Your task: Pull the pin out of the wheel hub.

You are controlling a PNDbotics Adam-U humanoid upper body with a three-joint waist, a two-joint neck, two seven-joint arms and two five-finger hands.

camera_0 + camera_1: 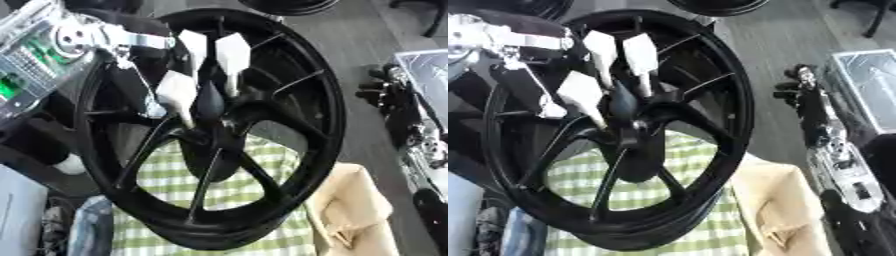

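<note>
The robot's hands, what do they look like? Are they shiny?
The left hand has black fingers with silver metal parts. Behind it the left arm is shiny silver metal with round joints, a see-through part and green bits inside. The right hand is dark black, and its arm is black with silver metal pieces. So yes, the silver parts shine.

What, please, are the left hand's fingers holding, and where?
The left hand is beside the white blocks at the wheel's hub; the contact cannot be told.

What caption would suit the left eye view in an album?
Robot's left hand reaches its black fingers toward the hub of a black spoked wheel above a green checked cloth.
</note>
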